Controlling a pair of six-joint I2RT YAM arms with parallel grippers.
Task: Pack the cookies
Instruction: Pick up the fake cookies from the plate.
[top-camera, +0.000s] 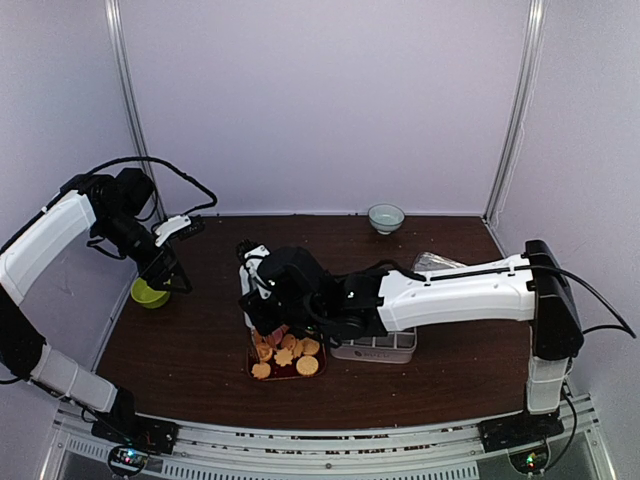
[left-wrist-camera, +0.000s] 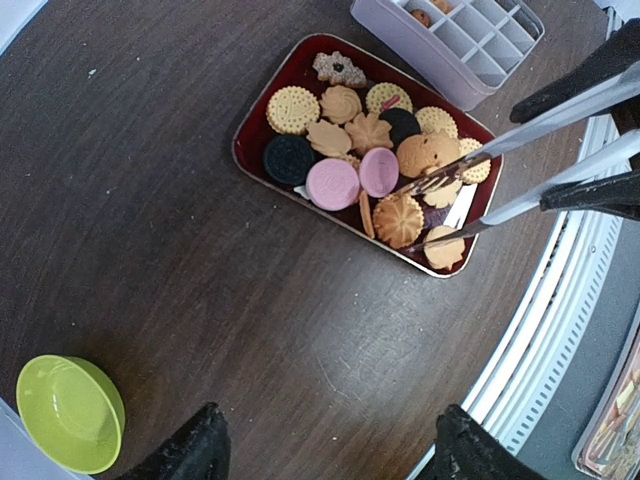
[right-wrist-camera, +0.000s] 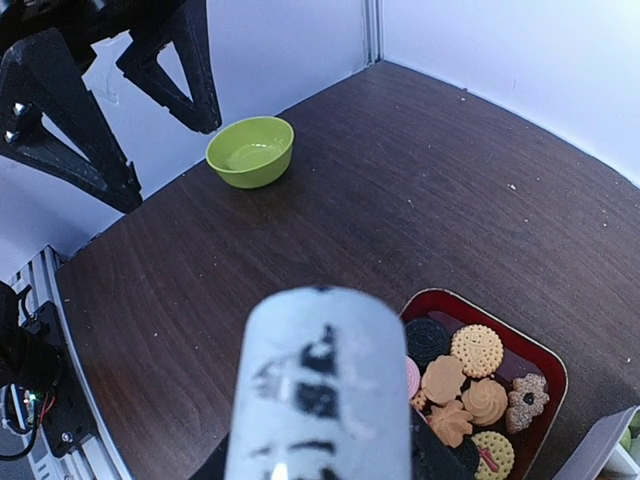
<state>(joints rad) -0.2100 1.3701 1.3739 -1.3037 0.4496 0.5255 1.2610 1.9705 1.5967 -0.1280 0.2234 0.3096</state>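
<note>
The cookies (left-wrist-camera: 370, 150) lie heaped in a dark red tray (left-wrist-camera: 250, 130), mostly golden, with pink and dark ones among them; they also show in the right wrist view (right-wrist-camera: 470, 385). My right gripper (top-camera: 268, 300) is shut on metal tongs (left-wrist-camera: 540, 120), whose two tips stand apart just over the cookies at the tray's front left. In the right wrist view the tongs' pale handle end (right-wrist-camera: 320, 390) hides the fingers. My left gripper (left-wrist-camera: 330, 460) is open and holds nothing, well left of the tray above bare table by a green bowl (left-wrist-camera: 70, 412).
A pale compartment box (left-wrist-camera: 450, 40) stands against the tray's right side, with a cookie (left-wrist-camera: 422, 17) in one cell. A white bowl (top-camera: 386, 217) sits by the back wall and a clear packet (top-camera: 435, 262) at the right. The table's metal front rail (left-wrist-camera: 560, 330) runs close by.
</note>
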